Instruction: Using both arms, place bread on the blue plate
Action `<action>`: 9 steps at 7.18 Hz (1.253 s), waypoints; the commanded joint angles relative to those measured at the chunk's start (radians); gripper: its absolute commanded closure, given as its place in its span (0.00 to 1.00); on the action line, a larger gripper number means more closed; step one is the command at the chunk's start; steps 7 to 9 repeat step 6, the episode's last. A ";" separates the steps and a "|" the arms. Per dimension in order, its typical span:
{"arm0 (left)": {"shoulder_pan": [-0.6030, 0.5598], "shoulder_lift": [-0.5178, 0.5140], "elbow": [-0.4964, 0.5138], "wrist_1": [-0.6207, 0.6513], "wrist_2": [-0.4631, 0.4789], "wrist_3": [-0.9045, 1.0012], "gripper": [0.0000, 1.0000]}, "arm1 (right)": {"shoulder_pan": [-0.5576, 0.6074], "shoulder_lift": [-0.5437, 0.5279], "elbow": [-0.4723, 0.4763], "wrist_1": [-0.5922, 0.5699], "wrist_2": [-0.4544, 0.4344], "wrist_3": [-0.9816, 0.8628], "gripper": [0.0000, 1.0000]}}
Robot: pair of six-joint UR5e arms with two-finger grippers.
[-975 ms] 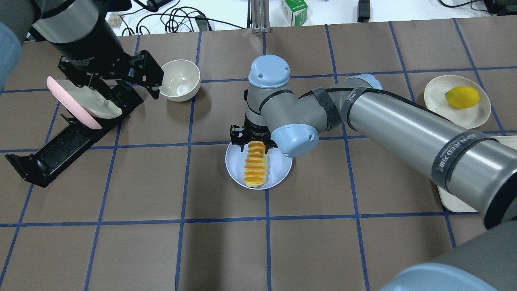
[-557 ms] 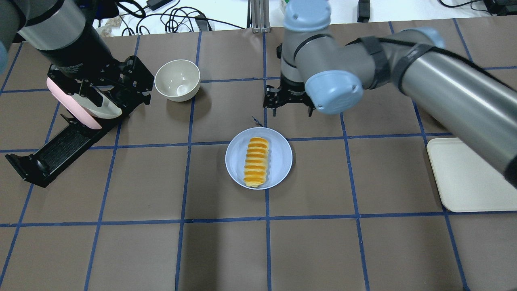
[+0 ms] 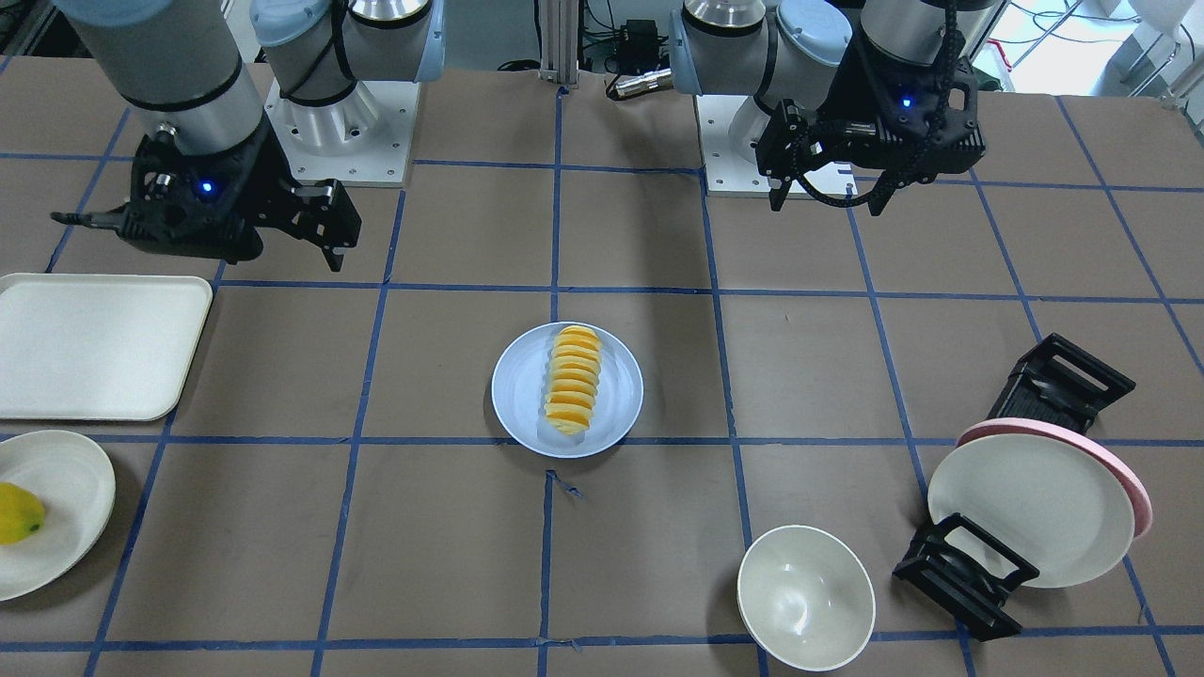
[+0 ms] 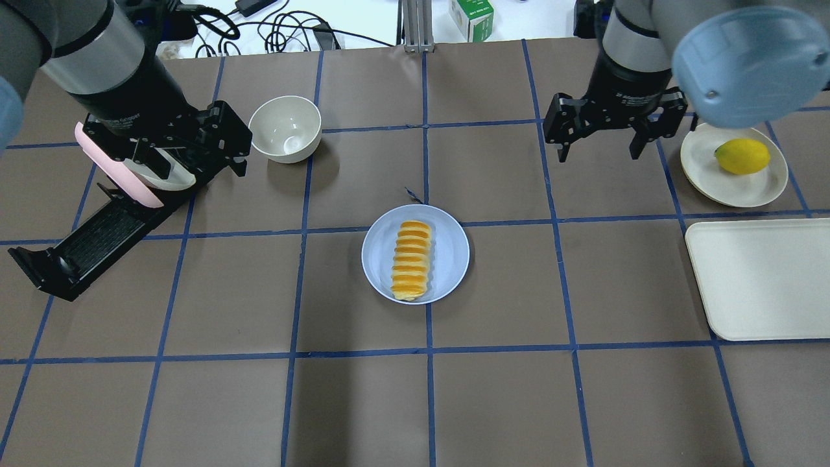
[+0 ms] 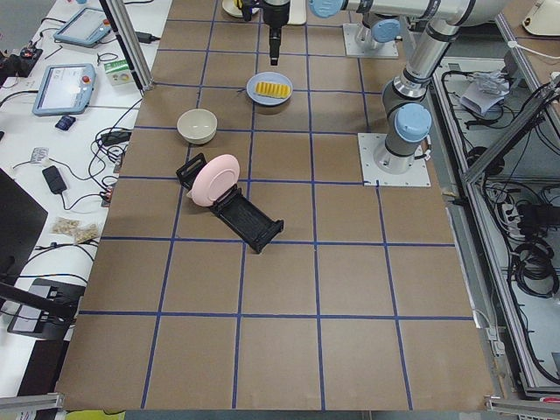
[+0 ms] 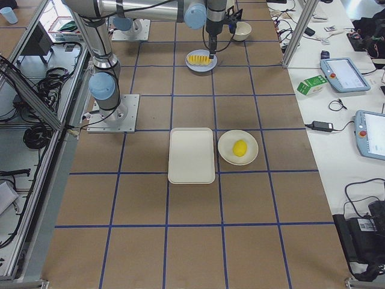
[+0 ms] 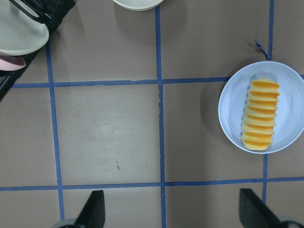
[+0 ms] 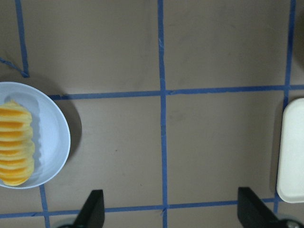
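Note:
The bread (image 4: 410, 261), a ridged orange-yellow loaf, lies lengthwise in the blue plate (image 4: 449, 258) at the table's middle; both also show in the front view, bread (image 3: 571, 378) and plate (image 3: 616, 400). My right gripper (image 4: 600, 152) is open and empty, well off to the plate's far right, above the table. My left gripper (image 4: 191, 163) is open and empty at the far left, over bare table between the dish rack and the blue plate. The left wrist view shows the bread (image 7: 260, 115) to the right, beyond the open fingers (image 7: 96, 210). The right wrist view shows the bread (image 8: 15, 142) at the left edge.
A cream bowl (image 4: 285, 128) stands at the back left. A black dish rack (image 4: 97, 237) holds a pink plate (image 4: 97, 162) and a cream plate. A cream plate (image 4: 746, 185) with a lemon (image 4: 742, 155) and a cream tray (image 4: 758, 279) lie on the right.
My right gripper has let go of the bread, risen and swung away to the back right. The bread stays on the blue plate. My left gripper has shifted only slightly.

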 commanded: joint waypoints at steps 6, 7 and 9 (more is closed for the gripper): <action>0.003 -0.004 -0.013 0.003 0.010 -0.001 0.00 | -0.010 -0.095 0.035 0.043 0.029 0.015 0.00; 0.003 -0.004 -0.013 0.003 0.010 -0.001 0.00 | -0.010 -0.095 0.035 0.043 0.029 0.015 0.00; 0.003 -0.004 -0.013 0.003 0.010 -0.001 0.00 | -0.010 -0.095 0.035 0.043 0.029 0.015 0.00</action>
